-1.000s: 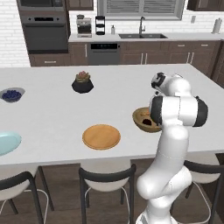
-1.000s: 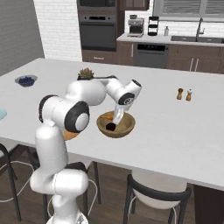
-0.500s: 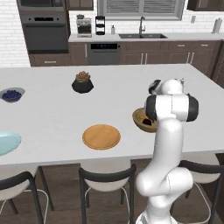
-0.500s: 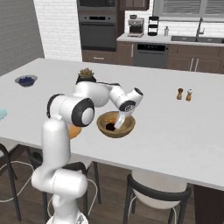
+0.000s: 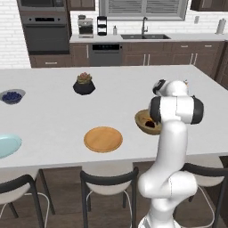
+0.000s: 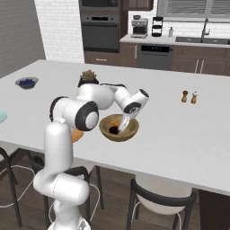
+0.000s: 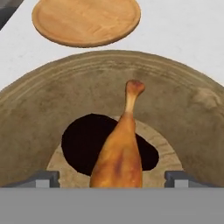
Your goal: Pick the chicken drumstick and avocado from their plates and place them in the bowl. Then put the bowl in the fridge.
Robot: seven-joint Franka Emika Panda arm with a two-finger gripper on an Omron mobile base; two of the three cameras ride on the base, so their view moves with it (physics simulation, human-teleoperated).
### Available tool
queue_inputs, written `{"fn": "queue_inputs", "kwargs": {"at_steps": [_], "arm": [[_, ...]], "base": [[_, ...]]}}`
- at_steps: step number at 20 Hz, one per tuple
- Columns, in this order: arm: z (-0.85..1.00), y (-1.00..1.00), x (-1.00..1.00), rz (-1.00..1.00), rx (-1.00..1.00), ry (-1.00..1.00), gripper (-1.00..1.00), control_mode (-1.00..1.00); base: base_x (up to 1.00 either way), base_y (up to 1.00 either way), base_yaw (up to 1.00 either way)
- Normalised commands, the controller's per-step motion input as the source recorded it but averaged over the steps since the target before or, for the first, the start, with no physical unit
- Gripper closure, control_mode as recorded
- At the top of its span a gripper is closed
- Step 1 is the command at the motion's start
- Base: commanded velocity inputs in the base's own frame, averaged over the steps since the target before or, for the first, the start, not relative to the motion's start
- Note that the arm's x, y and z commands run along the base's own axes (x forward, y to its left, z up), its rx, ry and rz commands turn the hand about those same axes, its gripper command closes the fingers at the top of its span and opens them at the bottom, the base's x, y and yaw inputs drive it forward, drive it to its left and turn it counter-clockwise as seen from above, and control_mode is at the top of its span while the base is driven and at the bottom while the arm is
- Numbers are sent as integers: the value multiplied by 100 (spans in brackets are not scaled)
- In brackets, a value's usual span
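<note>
Wooden and wide, the bowl (image 7: pixel 192 118) now holds both foods: the chicken drumstick (image 7: pixel 119 153) lies on its smooth, ringed floor with the thin bone end pointing toward the far wall, resting across the dark, nearly black avocado (image 7: pixel 76 138) beneath it. The gripper (image 7: pixel 111 178) hangs low inside the bowl with its fingertips spread wide to either side of the drumstick's rounded meaty end, touching nothing that can be made out, so the drumstick looks released rather than held. The flat tan wooden plate (image 5: pixel 103 139) sits bare on the pale counter just beside the bowl, and the light blue plate (image 5: pixel 6 146) lies bare at the counter's near left edge. By these signs the first half of the job appears finished; carrying the bowl to the fridge is still to come. From the right base view the white arm bends down over the bowl's rim (image 6: pixel 104 122). Farther back stand a dark faceted pot with a succulent (image 5: pixel 83 84) and a small grey bowl of blueberries (image 5: pixel 12 96).
</note>
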Motion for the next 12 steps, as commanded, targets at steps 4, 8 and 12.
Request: {"fn": "queue_inputs", "kwargs": {"at_steps": [4, 8, 12], "arm": [[60, 0, -25, 0, 0, -15, -100, -100], [44, -5, -44, 8, -2, -11, -100, -100], [46, -1, -28, -28, -7, -3, -100, -100]], "base": [[0, 0, 0], [0, 0, 0], [0, 0, 0]]}}
